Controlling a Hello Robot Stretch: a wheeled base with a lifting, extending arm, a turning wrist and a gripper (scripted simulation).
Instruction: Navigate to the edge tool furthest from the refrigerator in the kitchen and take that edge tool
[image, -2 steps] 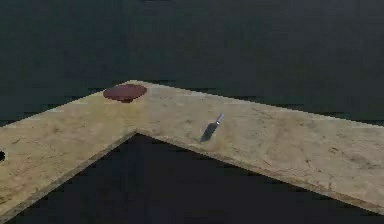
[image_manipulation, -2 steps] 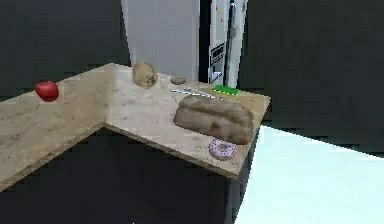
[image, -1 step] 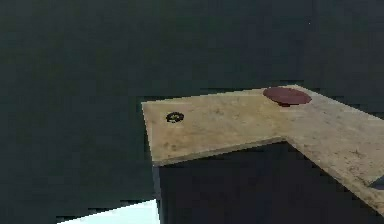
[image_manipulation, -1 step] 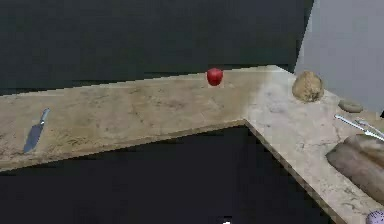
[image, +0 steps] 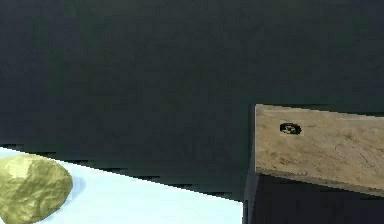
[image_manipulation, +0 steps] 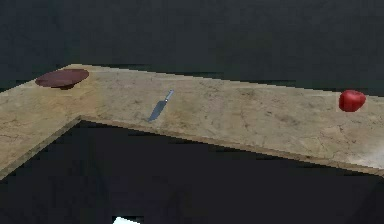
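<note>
Well, claw: its state cannot be told.
Knife (image_manipulation: 160, 106): lying flat and slantwise on the speckled L-shaped countertop (image_manipulation: 250, 115), near its inner corner.
Dark red bowl (image_manipulation: 62, 78): sitting on the same countertop, well apart from the knife, toward the arm side view's left.
Red apple (image_manipulation: 351, 100): resting far along the countertop, toward the right.
Yellowish lump (image: 30, 188): lying on a pale surface (image: 130, 203).
Wooden-topped dark cabinet (image: 320, 148): standing at the forward view's right.

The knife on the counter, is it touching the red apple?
No, the knife lies by itself near the middle of the counter, while the red apple sits far off at the arm side view's right.
</note>
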